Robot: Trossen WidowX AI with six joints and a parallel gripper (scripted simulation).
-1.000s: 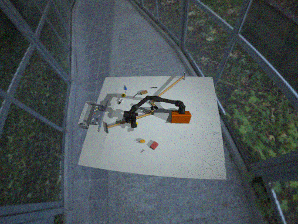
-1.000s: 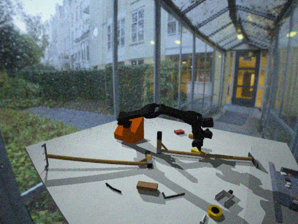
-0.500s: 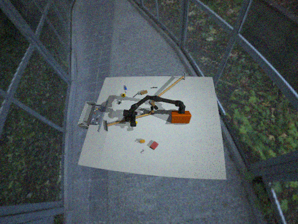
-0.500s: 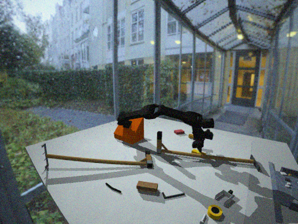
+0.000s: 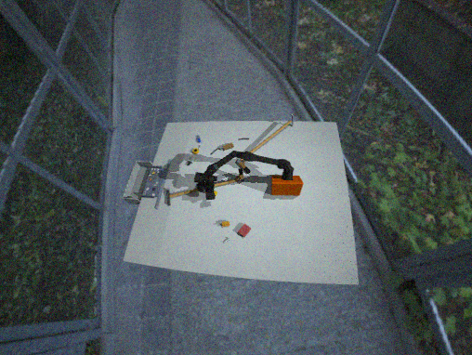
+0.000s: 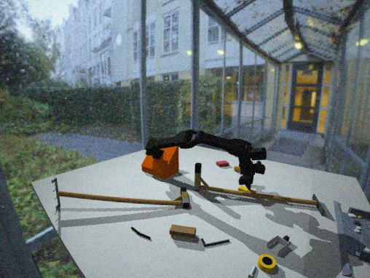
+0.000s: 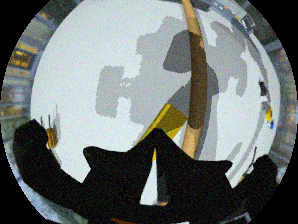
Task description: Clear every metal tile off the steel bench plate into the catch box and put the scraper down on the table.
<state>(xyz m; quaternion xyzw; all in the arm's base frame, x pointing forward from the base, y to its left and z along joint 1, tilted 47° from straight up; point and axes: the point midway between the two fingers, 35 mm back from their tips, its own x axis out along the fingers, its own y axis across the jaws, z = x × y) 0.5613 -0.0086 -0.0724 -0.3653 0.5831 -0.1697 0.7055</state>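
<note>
My pincer (image 5: pixel 210 193) (image 6: pixel 249 185) (image 7: pixel 157 131) is together, holding the scraper by its yellow block, short of the plate (image 5: pixel 151 191) (image 6: pixel 347 229) (image 7: pixel 246 21); tiles (image 5: pixel 153 181) (image 6: pixel 357 230) await clearing on it.

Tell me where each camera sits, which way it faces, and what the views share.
Top: high above the table, facing down; shows the black arm and its orange base.
Exterior: beside the table, looking across and slightly down towards a lit door; shows arm, base and hand.
Wrist: up by the hand, looking past its dark fingers at the table.
Exterior and wrist share the yellow block beside a wooden handle.
</note>
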